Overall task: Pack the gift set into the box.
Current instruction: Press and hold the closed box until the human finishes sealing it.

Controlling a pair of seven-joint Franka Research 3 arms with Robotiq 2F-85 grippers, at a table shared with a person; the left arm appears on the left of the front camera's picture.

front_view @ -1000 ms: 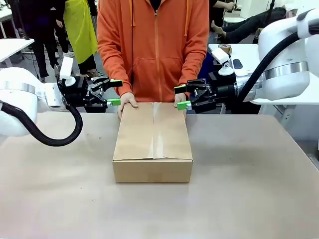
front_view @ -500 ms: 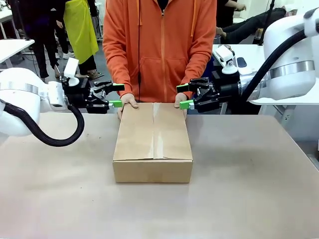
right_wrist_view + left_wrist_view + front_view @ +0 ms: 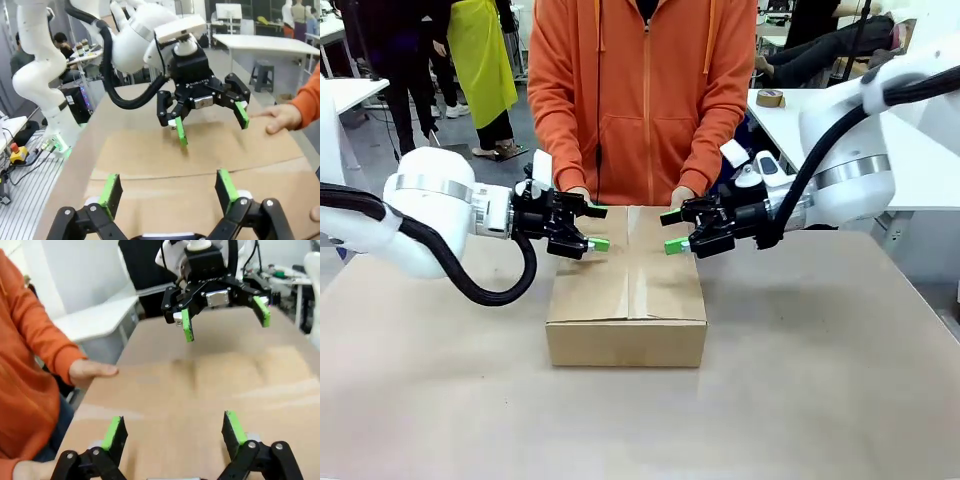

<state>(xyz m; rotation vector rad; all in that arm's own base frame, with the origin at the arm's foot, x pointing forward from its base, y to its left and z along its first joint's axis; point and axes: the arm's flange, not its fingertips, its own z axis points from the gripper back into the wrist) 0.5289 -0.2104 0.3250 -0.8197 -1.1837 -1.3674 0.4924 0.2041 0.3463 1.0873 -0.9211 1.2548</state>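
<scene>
The brown cardboard box (image 3: 626, 290) stands mid-table with its flaps folded flat; the gift set is hidden. My left gripper (image 3: 597, 228) hovers open over the box's far left part, and my right gripper (image 3: 671, 231) hovers open over its far right part, the two facing each other. In the left wrist view, my left gripper (image 3: 173, 432) is spread above the box top (image 3: 200, 390), with the right gripper (image 3: 224, 317) opposite. The right wrist view has my right gripper (image 3: 168, 189) over the box top (image 3: 200, 145), facing the left gripper (image 3: 211, 122). Nothing is between either pair of fingers.
A person in an orange hoodie (image 3: 640, 90) stands at the far side, with hands (image 3: 578, 192) at the box's far edge. One hand (image 3: 92, 371) lies beside my left gripper. A white table with a tape roll (image 3: 772, 98) stands at the back right.
Both grippers have moved inward and lower, from beside the box's far corners to above its top. The person's hands have stayed at the far edge.
</scene>
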